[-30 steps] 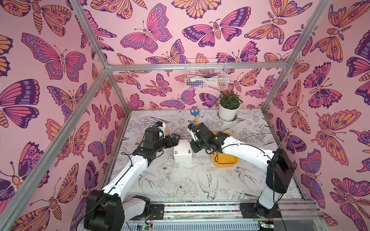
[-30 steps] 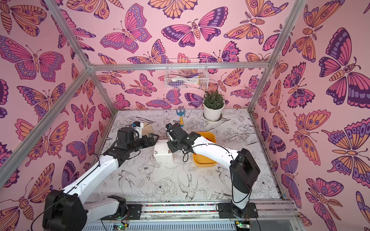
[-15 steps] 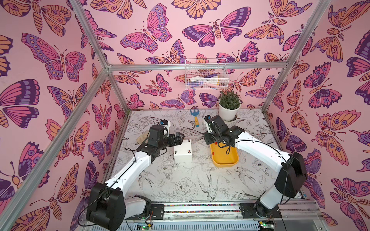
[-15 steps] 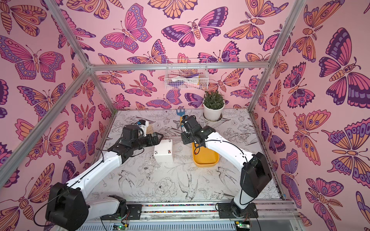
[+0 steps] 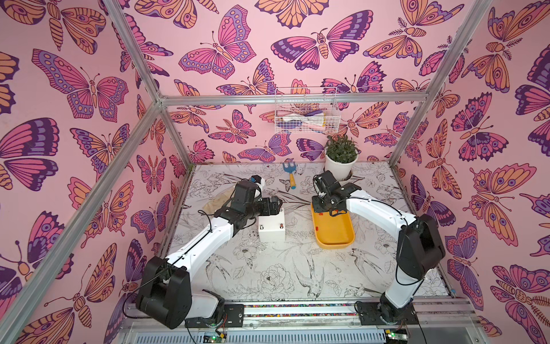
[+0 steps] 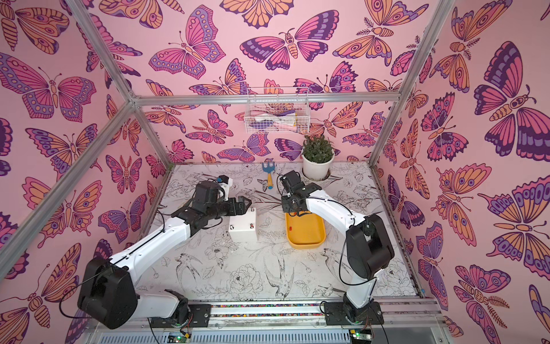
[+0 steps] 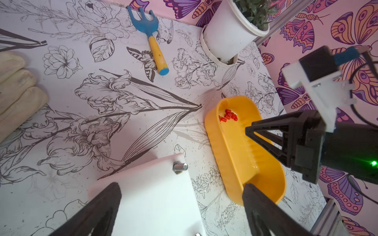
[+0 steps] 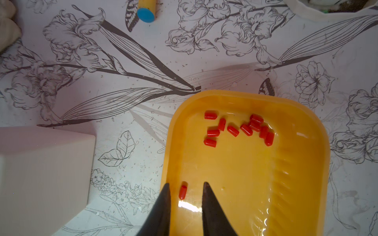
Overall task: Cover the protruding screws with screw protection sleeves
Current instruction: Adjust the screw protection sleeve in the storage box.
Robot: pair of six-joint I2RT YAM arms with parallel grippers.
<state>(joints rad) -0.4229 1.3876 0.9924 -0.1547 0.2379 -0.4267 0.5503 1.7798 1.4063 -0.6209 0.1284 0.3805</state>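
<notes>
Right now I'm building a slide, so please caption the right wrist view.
Right gripper, jaws parted, framing one red sleeve in the yellow tray, other sleeves clustered farther along.

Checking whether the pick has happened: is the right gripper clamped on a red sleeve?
No: the right gripper stands open, and the lone sleeve lies on the yellow tray between its fingers, touching neither.

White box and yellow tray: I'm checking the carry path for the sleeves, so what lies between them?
Only bare flower-printed tabletop. The right wrist view shows the strip between the white box and the yellow tray with nothing standing or lying on it.
</notes>
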